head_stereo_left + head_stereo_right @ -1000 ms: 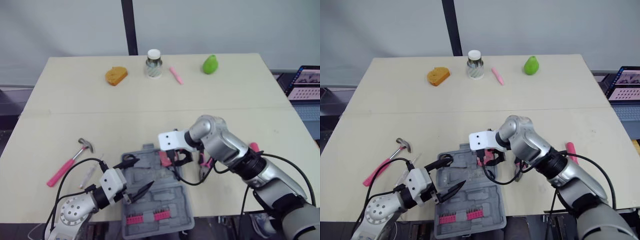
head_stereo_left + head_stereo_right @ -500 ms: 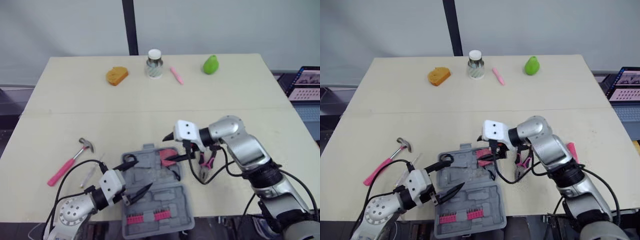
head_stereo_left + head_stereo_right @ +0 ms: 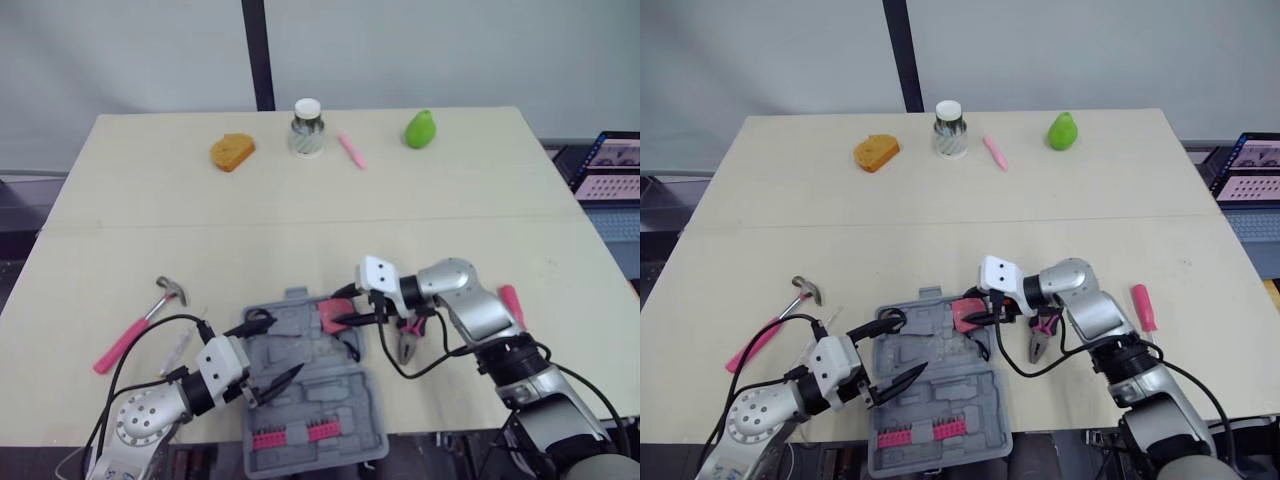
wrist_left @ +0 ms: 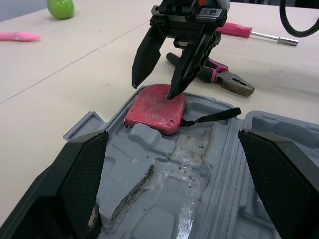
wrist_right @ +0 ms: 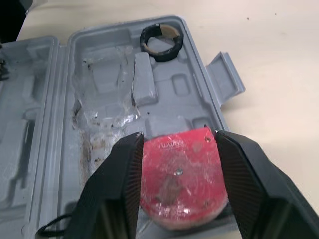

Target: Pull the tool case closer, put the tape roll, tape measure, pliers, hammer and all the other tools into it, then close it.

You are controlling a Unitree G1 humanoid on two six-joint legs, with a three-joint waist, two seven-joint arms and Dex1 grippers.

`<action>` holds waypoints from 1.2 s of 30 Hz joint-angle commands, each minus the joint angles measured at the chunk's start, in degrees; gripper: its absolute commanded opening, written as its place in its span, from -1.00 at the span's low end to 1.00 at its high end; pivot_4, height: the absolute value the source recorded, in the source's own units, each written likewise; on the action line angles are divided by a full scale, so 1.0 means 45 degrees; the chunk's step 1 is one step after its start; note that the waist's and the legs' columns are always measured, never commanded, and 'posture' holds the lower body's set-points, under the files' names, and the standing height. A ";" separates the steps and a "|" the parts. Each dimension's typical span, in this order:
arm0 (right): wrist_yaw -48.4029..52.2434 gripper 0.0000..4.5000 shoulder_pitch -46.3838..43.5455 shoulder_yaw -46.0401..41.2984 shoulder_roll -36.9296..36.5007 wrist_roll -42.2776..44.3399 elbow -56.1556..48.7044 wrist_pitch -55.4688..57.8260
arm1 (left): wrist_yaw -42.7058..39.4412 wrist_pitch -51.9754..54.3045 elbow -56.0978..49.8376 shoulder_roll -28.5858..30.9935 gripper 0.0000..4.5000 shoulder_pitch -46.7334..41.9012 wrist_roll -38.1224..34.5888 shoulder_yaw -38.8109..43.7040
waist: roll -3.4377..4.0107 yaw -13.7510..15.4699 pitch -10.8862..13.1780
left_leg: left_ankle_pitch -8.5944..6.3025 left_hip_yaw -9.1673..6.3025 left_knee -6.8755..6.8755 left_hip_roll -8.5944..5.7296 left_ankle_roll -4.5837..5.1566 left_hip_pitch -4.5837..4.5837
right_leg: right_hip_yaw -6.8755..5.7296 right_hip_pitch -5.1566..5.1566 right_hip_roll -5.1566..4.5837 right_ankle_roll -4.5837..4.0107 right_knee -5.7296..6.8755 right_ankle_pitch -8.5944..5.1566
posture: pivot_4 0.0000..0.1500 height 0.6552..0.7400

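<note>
My right gripper hangs spread over the tape measure, a finger on each side, not pinching it. The red body lies flat in a recess of the open tool case, right under the fingertips, so I judge it placed. The tape roll sits in a pocket beyond them. The pliers lie on the counter just beside this gripper, handy for the next pick. My left gripper, also spread, waits by the case, probably to steady it.
</note>
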 commanded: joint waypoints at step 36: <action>-0.0414 -0.54 -0.0031 0.0783 0.0720 -0.1339 0.4058 -0.1561 | -0.0204 0.0193 -0.0461 0.0267 1.00 0.0100 -0.0312 0.0295 | -0.0024 -0.0040 -0.0026 | -0.0001 0.0009 -0.0002 0.0028 -0.0009 0.0052 | 0.0004 0.0030 0.0014 -0.0007 0.0018 0.0000 | 1.00 1.00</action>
